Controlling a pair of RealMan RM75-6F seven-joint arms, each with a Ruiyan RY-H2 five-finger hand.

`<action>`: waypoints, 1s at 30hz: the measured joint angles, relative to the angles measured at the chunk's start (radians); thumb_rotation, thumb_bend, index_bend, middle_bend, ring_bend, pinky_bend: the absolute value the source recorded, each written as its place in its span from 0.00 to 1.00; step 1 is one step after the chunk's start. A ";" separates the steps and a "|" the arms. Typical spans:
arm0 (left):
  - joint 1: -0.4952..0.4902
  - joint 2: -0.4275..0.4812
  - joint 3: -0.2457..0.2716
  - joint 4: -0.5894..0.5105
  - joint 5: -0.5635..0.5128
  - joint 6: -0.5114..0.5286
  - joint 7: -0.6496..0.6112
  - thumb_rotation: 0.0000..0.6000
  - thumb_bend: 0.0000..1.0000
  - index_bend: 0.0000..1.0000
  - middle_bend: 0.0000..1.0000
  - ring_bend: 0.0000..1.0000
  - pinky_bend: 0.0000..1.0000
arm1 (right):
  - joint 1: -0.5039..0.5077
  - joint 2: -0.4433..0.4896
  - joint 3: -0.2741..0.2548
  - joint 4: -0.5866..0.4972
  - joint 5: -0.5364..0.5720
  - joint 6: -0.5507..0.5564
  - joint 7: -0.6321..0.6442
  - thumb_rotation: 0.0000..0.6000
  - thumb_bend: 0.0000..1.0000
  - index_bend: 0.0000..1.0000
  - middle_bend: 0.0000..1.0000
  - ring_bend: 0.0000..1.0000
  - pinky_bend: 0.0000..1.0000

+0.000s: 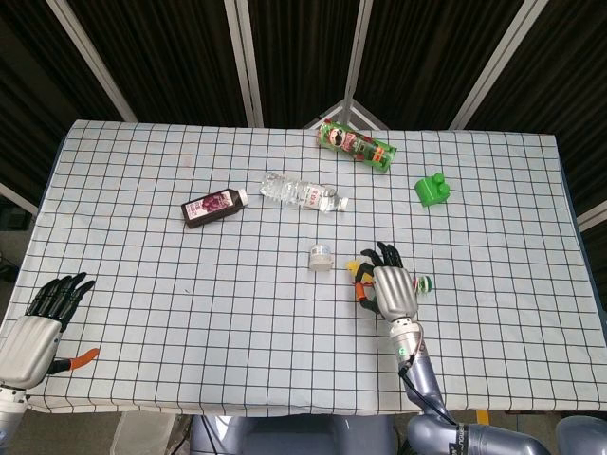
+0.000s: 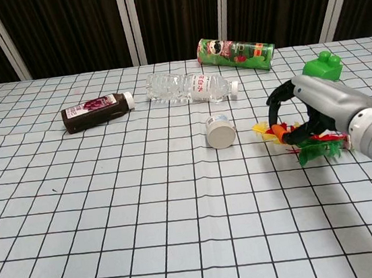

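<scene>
The right hand (image 2: 318, 112) curls over a feathery toy (image 2: 309, 143) on the table (image 2: 113, 209), apparently grasping it. It looks light, soft and springy; best held at its middle. A small jar (image 2: 220, 132) lies near. The left hand (image 1: 38, 322) rests open, well apart.

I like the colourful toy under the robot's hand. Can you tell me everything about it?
The colourful toy looks like a feathery bundle: yellow at one end, red strands in the middle, green frills at the other. It lies near the table's right side, under the right hand, whose dark fingers curl over and grip it. What it is made of is unclear.
</scene>
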 measured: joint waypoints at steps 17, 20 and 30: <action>0.006 -0.010 0.000 -0.003 -0.002 0.002 0.038 1.00 0.00 0.00 0.00 0.00 0.00 | -0.080 0.325 0.034 -0.361 -0.037 0.102 0.003 1.00 0.56 0.59 0.24 0.00 0.00; 0.005 -0.010 0.000 -0.003 -0.005 -0.002 0.040 1.00 0.00 0.00 0.00 0.00 0.00 | -0.091 0.344 0.029 -0.346 -0.024 0.103 0.025 1.00 0.56 0.60 0.24 0.00 0.00; 0.005 -0.009 0.000 -0.003 -0.005 -0.003 0.044 1.00 0.00 0.00 0.00 0.00 0.00 | -0.119 0.387 -0.021 -0.324 -0.018 0.095 0.048 1.00 0.56 0.20 0.16 0.00 0.00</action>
